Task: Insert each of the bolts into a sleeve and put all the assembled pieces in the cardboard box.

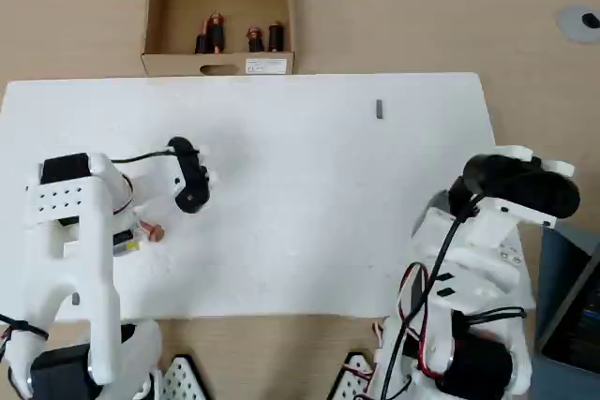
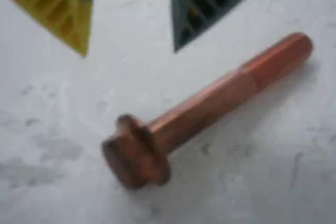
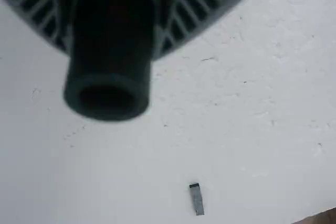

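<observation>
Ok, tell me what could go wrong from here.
1. The bolt lies flat on the mat, not between the fingers of the open left gripper; an off-centre grab could roll it away.
2. The sleeve sticks far out of the right gripper, which seems to hold only its rear end; pushing the bolt in could tilt it or make it slip.

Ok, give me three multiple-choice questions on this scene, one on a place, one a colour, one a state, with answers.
1. Where does the loose bolt lie? A in a box; B on the white mat; C on bare wood.
2. What colour is it? A copper; B silver; C blue.
3. The right arm's jaws are: A open; B shut on a black sleeve; C shut on a bolt.
Answers: B, mat lies all around it; A, its shank is copper; B, the sleeve sits clamped between them.
</observation>
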Motion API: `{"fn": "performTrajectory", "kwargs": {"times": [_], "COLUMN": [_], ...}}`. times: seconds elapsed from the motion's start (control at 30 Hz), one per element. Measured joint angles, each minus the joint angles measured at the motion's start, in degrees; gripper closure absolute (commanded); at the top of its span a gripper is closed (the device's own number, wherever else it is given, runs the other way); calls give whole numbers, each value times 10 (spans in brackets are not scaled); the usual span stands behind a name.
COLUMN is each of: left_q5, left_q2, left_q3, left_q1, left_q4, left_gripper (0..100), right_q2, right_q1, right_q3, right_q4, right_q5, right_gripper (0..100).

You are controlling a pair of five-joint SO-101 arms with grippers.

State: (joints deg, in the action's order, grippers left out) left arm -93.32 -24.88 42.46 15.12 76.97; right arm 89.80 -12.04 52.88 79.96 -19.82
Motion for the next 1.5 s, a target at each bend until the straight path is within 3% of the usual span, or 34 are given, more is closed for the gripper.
{"fn": "performTrajectory", "kwargs": {"times": [0.17, 0.67, 0.9, 1.07, 1.3, 1.5], "left_q5": [0, 0, 3, 3, 3, 3], "left_q2": [-1, 31, 85, 91, 91, 109], "left_q3": [15, 71, 32, 29, 26, 6], "left_q1": [-3, -11, -21, -26, -26, -26], "left_q4": [-11, -151, -151, -153, -150, -84], "left_gripper": [885, 886, 888, 1000, 995, 987], "right_q2": [0, 0, 0, 0, 0, 0], "right_q1": [0, 0, 0, 0, 0, 0], "right_q3": [0, 0, 0, 0, 0, 0], "right_q4": [0, 0, 0, 0, 0, 0], "right_q5": [0, 0, 0, 0, 0, 0], "right_gripper": [989, 989, 989, 989, 989, 989]}}
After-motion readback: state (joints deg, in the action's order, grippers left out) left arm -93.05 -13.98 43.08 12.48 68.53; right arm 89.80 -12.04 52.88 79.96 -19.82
